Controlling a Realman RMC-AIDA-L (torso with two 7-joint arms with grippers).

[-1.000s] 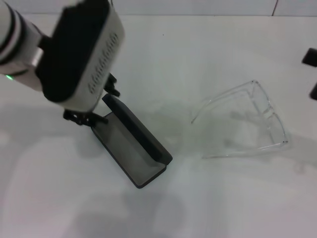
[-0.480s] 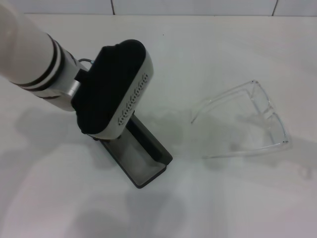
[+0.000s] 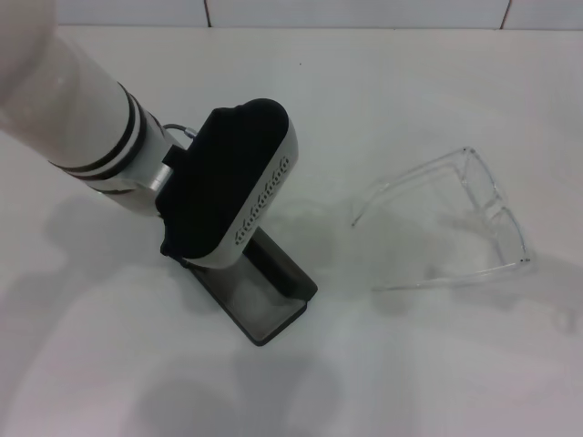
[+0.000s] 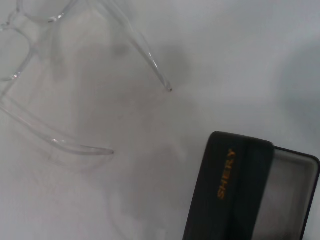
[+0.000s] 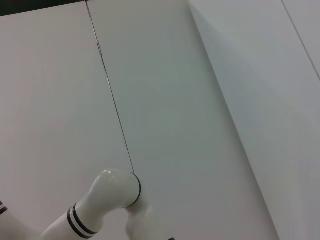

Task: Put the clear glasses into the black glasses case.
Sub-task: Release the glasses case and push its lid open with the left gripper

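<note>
The black glasses case [image 3: 273, 305] lies open left of the table's centre, its lid standing up and its grey lining showing. The black-and-white wrist housing [image 3: 228, 187] of my left arm hangs right over the case and hides about half of it, along with the gripper's fingers. In the left wrist view the case lid [image 4: 232, 190] shows orange "SHERY" lettering beside the grey lining [image 4: 290, 195]. The clear glasses [image 3: 487, 214] rest on the table to the right, apart from the case, temple arms spread toward it. Both clear temples appear in the left wrist view. My right gripper is out of view.
The white table [image 3: 410, 364] carries only the case and the glasses. A tiled wall edge [image 3: 364, 14] runs along the back. The right wrist view shows white wall panels and my left arm [image 5: 100, 200] far off.
My left arm has moved right and lower over the case, covering more of it. The right gripper has left the right edge of the head view. Case and glasses have not moved.
</note>
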